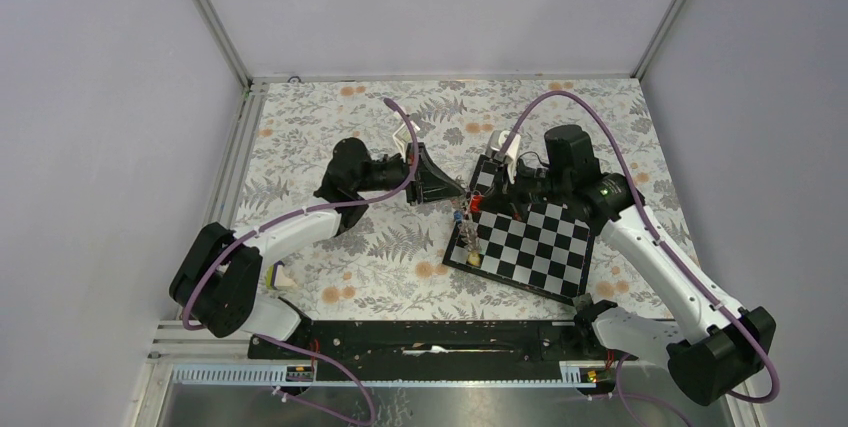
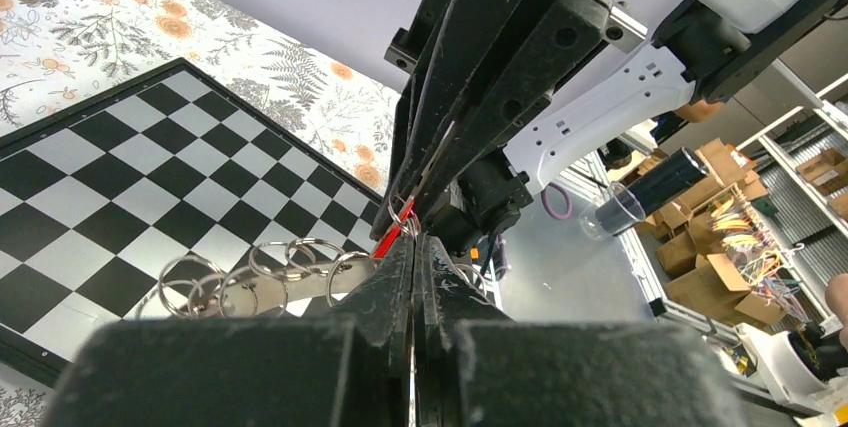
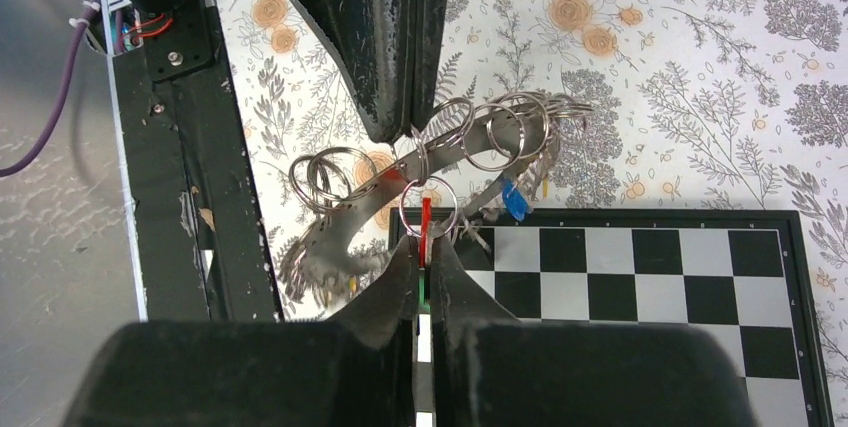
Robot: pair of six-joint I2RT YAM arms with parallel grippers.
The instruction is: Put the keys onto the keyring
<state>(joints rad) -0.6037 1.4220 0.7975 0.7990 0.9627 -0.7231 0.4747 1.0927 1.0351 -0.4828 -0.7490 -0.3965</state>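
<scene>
Above the near left corner of the chessboard point(image 1: 540, 247) my two grippers meet tip to tip. The left gripper point(image 2: 415, 239) is shut on the keyring point(image 3: 470, 147), a curved grey band point(image 2: 310, 285) that carries several small silver split rings. My right gripper point(image 3: 425, 252) is shut on a red key point(image 3: 426, 219), and the split ring of that key sits against the grey band. A blue key point(image 3: 514, 200) hangs from the keyring over the board's edge. Something green shows low between the right fingers. One yellow key point(image 1: 473, 258) hangs over the board.
The chessboard point(image 3: 680, 267) lies tilted on the floral tablecloth point(image 1: 330, 137). A black base rail point(image 1: 430, 337) runs along the near edge and shows again as a black rail point(image 3: 180, 147) to the left of the grippers. Grey walls close in the table's left, back and right.
</scene>
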